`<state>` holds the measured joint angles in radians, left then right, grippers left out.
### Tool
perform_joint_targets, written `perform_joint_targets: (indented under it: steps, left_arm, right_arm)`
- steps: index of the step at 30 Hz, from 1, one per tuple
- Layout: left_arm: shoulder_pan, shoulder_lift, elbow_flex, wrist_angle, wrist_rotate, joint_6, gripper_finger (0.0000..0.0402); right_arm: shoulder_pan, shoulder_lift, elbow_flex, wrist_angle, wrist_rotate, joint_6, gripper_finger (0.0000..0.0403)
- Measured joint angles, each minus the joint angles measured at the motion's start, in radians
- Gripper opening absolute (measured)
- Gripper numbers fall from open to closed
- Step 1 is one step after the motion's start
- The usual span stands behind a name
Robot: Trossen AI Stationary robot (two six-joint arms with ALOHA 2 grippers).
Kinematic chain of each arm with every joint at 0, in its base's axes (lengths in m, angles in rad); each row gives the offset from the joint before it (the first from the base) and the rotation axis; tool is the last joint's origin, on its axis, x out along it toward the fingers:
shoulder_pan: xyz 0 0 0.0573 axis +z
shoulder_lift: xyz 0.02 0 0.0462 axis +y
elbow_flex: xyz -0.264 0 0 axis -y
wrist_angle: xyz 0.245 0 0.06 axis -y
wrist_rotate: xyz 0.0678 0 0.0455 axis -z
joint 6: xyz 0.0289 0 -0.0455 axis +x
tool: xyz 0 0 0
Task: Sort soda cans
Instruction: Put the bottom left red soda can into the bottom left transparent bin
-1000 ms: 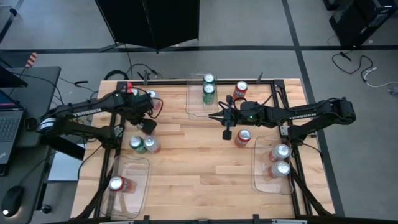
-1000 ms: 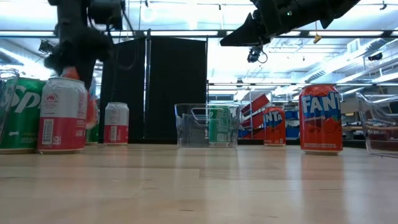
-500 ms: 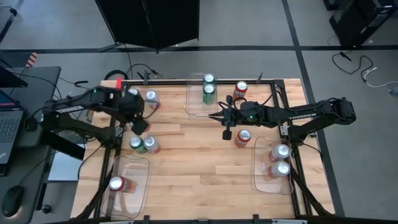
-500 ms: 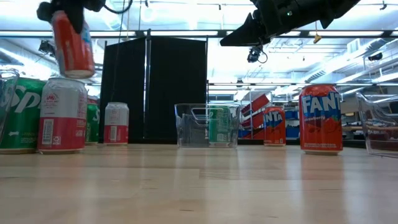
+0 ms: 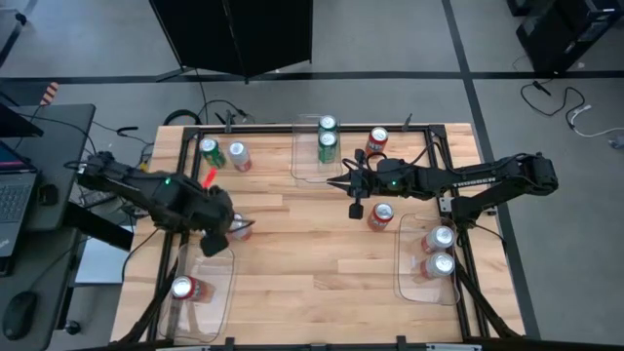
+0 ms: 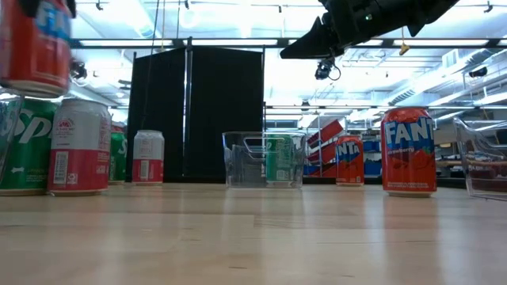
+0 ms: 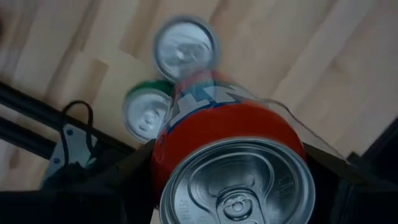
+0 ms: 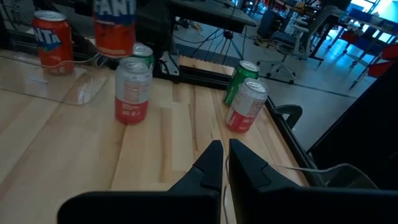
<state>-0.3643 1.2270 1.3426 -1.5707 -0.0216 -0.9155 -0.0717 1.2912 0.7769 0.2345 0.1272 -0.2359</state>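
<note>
The red cylindrical metal soda can (image 7: 230, 155) is clamped between the left gripper (image 5: 216, 237)'s jaws and hangs in the air above the near-left part of the wooden table (image 5: 312, 273), just beside the clear plastic tray at the near-left (image 5: 222, 292). That tray already holds one red can (image 5: 183, 288). The clear tray at the far middle (image 5: 300, 161) holds two green cans (image 5: 327, 136), and the clear tray at the near right (image 5: 409, 283) holds two silver-white cans (image 5: 439, 251).

Judging by this, roughly half of the sorting is done. Left loose are two cans under the left gripper (image 7: 165, 81), a green and a silver-white can at the far-left corner (image 5: 223, 154), and two red cans on the right (image 5: 379, 177).

The right gripper (image 5: 357, 202) hovers mid-table with its jaws nearly closed, holding nothing. The near-left tray has open room; its far rim and the loose pair beside it are the edges to clear.
</note>
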Motion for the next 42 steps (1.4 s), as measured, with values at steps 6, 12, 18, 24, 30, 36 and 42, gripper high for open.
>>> perform_joint_targets:
  steps: [6,12,18,24,30,36,42]
  left_arm:
    - [-0.151,0.005,0.000,-0.002,0.020,-0.188,0.0290]
    - [-0.297,0.005,0.000,0.000,0.047,-0.427,0.0290]
    - [-0.395,0.004,-0.020,0.005,0.044,-0.695,0.0290]
    - [-0.466,0.002,-0.117,0.061,0.069,-0.986,0.0290]
    - [-0.515,-0.001,-0.225,0.183,0.007,-1.135,0.0290]
    - [-0.547,-0.051,-0.317,0.198,0.015,-1.277,0.0290]
    - [-0.560,-0.095,-0.426,0.299,0.007,-1.322,0.0290]
  right_arm:
    - [-0.001,0.000,0.000,0.000,0.000,0.000,0.0014]
    - [-0.001,0.000,0.000,0.000,0.000,0.000,0.0014]
    - [-0.001,0.000,0.000,0.000,0.000,0.001,0.0014]
    - [-0.001,0.000,0.000,-0.001,0.000,0.001,0.0014]
    - [-0.001,0.022,0.000,0.014,0.000,0.000,0.0014]
    - [-0.001,0.059,0.000,0.023,0.000,-0.001,0.0014]
    - [-0.005,0.073,0.001,0.038,0.000,-0.002,0.0014]
